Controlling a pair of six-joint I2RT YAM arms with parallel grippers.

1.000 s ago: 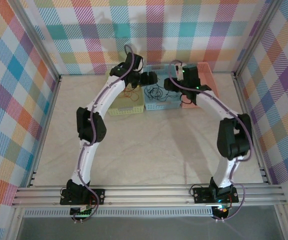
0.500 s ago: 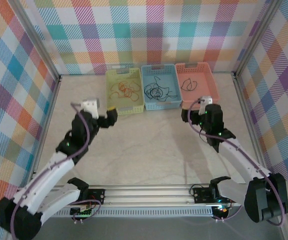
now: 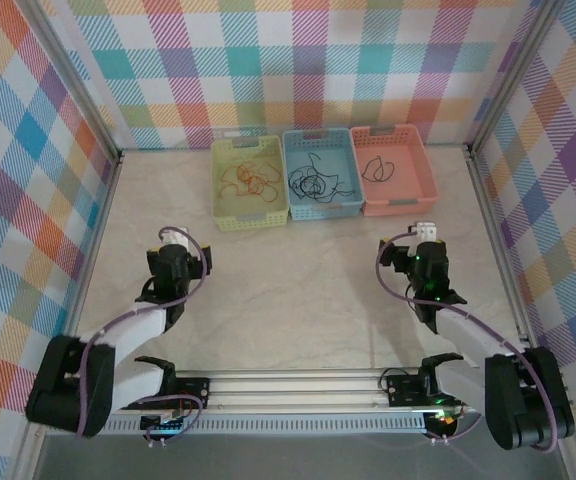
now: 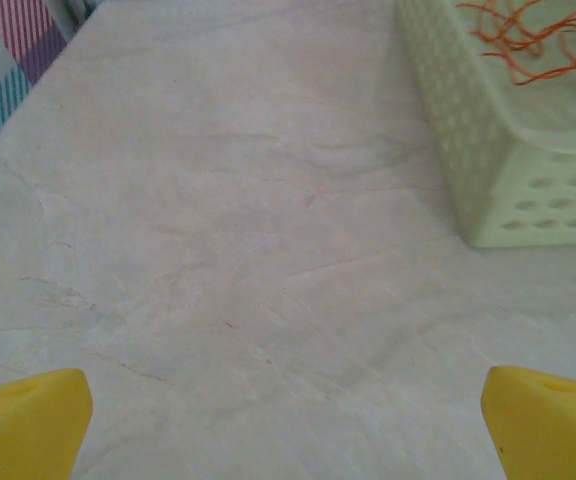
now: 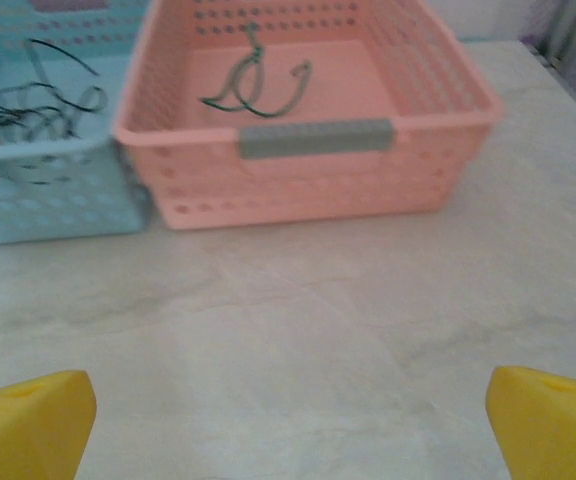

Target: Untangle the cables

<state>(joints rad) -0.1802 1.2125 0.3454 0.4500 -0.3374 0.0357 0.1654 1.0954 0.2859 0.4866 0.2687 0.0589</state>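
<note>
Fingers of the left gripper are spread wide open, one yellow tip at 7 o'clock and the other at 5 o'clock of the left wrist view, with pale surface between them. The right gripper has its fingers parted just as wide, gripping nothing.

Seen from above, the left gripper sits toward 9 o'clock of the surface and the right toward 3 o'clock. Both are well apart from three baskets standing side by side at 12 o'clock. The cables lie in those baskets by colour:
- Orange-red cables lie in loose loops in the green basket on the 11 o'clock side.
- Black cables form a loose tangle in the blue basket in the middle.
- A single dark loop lies in the pink basket on the 1 o'clock side.

In the right wrist view the pink basket stands at 12 o'clock with a grey tab on its near wall. The blue basket is just beside it at 10 o'clock.
</note>
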